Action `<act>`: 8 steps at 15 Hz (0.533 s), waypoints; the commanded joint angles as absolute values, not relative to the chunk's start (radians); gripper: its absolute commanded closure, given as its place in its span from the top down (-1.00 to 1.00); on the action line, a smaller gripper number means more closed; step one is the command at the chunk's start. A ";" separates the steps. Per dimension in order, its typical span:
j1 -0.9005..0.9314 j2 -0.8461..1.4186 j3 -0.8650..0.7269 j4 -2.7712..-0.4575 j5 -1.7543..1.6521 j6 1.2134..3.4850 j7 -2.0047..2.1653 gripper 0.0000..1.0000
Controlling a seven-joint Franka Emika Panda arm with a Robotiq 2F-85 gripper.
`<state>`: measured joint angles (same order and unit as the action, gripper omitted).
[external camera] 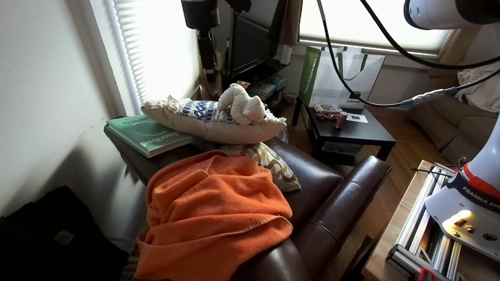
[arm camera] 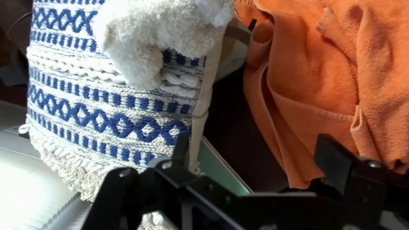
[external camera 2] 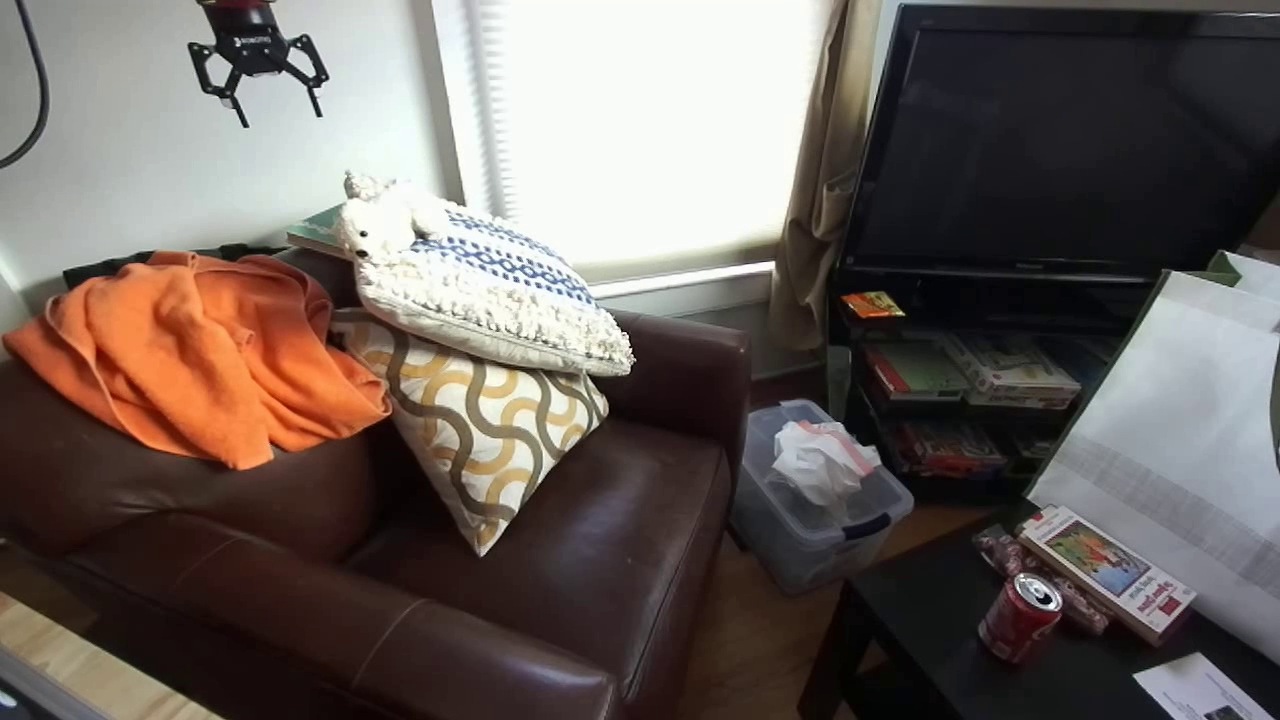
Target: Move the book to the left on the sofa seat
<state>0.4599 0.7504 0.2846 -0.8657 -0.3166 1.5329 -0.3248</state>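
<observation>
- The black metal gripper (external camera 2: 281, 112) hangs high, spread wide, holding nothing.
- The flat green hardcover book (external camera: 144, 134) looks to be on the back of the shiny brown leather sofa (external camera 2: 570, 500).
- A puffy blue-and-white cloth pillow (external camera 2: 520, 270) is right beside the book.
- A bunched-up orange cloth blanket (external camera: 218, 203) lies near.

In an exterior view: book (external camera: 146, 134) lies L on sofa (external camera: 316, 166), upper pillow (external camera: 207, 132) just R, partly hiding it, w/ toy (external camera: 252, 111) on top. Blanket (external camera: 218, 210) lies nearer, over sofa bk. Lower pillow (external camera: 279, 168) sits under upper one, R of blanket. Coffee tbl (external camera: 355, 134), far R beyond sofa, bears bag (external camera: 330, 84) behind can (external camera: 340, 120) + box (external camera: 327, 108).
</observation>
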 commanded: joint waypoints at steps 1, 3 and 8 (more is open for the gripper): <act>0.468 0.897 0.317 -0.697 -0.234 1.404 -0.395 1.00; 0.485 0.963 0.335 -0.626 -0.197 1.338 -0.429 1.00; 0.597 1.035 0.247 -0.551 -0.221 1.253 -0.390 1.00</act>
<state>0.5122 0.9888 0.3338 -0.6342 -0.1997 1.2834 -0.4208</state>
